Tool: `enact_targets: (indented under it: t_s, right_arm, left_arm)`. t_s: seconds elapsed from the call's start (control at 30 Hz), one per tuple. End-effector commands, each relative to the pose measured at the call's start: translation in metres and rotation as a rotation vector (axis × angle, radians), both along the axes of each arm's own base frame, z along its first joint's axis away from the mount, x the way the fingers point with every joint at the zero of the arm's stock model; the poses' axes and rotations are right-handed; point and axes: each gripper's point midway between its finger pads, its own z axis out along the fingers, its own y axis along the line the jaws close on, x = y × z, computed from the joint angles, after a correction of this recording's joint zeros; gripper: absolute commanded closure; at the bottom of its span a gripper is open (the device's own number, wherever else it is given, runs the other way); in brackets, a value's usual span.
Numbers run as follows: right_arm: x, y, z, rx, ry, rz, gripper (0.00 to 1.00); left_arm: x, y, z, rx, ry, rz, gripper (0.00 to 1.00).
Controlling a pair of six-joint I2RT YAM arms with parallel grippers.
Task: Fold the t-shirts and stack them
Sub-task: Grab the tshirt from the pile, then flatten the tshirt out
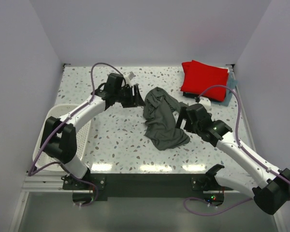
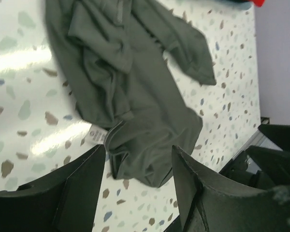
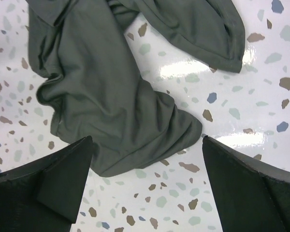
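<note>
A crumpled dark grey t-shirt [image 1: 162,117] lies in a heap in the middle of the table; it also shows in the left wrist view [image 2: 130,92] and the right wrist view [image 3: 111,92]. A folded red t-shirt [image 1: 203,79] rests on a light blue-grey one [image 1: 229,92] at the back right. My left gripper [image 1: 137,96] is open and empty at the heap's upper left edge [image 2: 137,166]. My right gripper [image 1: 182,118] is open and empty at the heap's right edge [image 3: 147,166].
A white basket [image 1: 46,133] stands at the left edge under the left arm. White walls close in the speckled table [image 1: 116,140] on three sides.
</note>
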Motion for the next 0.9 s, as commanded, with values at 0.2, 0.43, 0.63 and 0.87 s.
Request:
enact_targets:
  t_s: [0.2,0.43,0.63,0.87]
  right_arm:
    - [-0.008,-0.002,-0.034,0.034,0.071,-0.070,0.01]
    - [-0.021,-0.004,-0.060,0.069,0.138,-0.117,0.01]
    - [-0.028,-0.010,-0.057,0.097,0.125,-0.156,0.01]
    - [-0.038,-0.019,-0.052,0.111,0.109,-0.185,0.01]
  left_arm:
    - [-0.074,0.008,-0.037,0.046,0.053,-0.087,0.38]
    - [-0.104,-0.013,-0.072,0.078,0.138,-0.185,0.38]
    - [-0.112,-0.031,-0.082,0.132,0.150,-0.233,0.38]
    - [-0.100,-0.031,-0.088,0.206,0.106,-0.190,0.40]
